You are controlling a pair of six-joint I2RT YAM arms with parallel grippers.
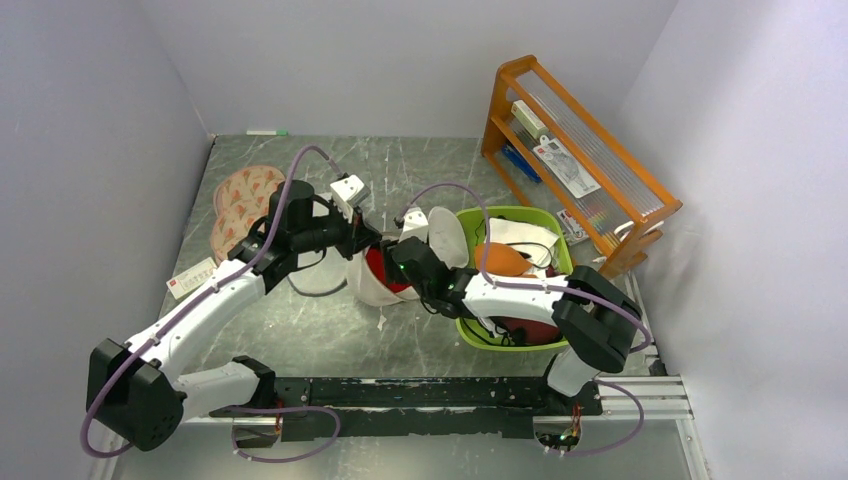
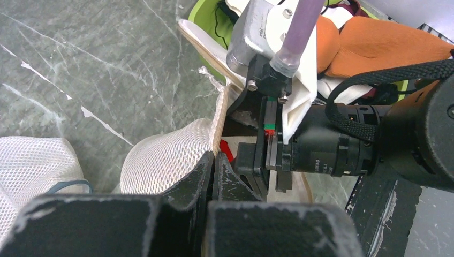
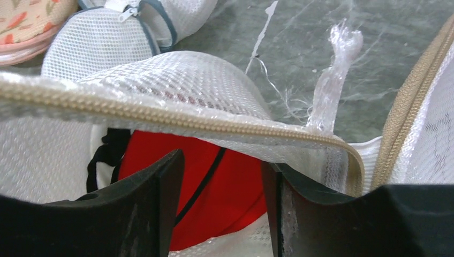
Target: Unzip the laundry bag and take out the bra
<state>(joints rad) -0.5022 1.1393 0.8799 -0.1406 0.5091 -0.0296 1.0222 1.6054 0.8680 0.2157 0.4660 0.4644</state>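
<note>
**Opened clamshell, extraction pending.** Your left gripper (image 2: pixel 213 160), fingers pressed together, pinches the zip rim of the laundry bag (image 3: pixel 176 75) and holds the clamshell agape at the centre of the top view. Your right gripper (image 3: pixel 219 160), fingers spread and gripping nothing, faces the gap. The bra (image 3: pixel 235 193) lies directly ahead of it inside the bag, beneath the tan zip line that runs left to right across the right wrist view. The right arm is nearer. At right, the green basket (image 1: pixel 515 210) holds orange, white and dark cloths.

Two white mesh bags (image 1: pixel 365 290), one red bra (image 3: pixel 235 187), one green basket (image 1: pixel 515 211), one rack (image 1: pixel 650 213)
</note>
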